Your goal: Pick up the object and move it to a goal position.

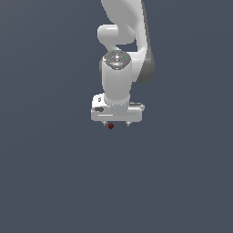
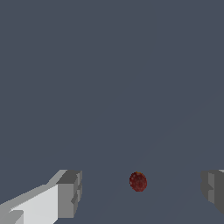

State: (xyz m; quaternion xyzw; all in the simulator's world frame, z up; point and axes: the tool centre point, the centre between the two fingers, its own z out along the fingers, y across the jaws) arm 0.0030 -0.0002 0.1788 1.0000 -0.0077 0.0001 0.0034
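Observation:
The object [image 1: 110, 126] is a tiny dark red lump, much smaller than the white hand above it. In the exterior view it shows just under the gripper [image 1: 116, 124], nearer the finger on that view's left. The wrist view shows the object [image 2: 138, 181] in the wide gap between the two grey fingertips [image 2: 70, 194], touching neither. The gripper [image 2: 141, 192] is open, with its jaws far apart. No marker for a goal position shows in either view.
The white arm [image 1: 119, 68] rises straight up from the hand to the top of the exterior view. Everything around it is a plain, uniform dark grey-blue surface with no other objects or edges in sight.

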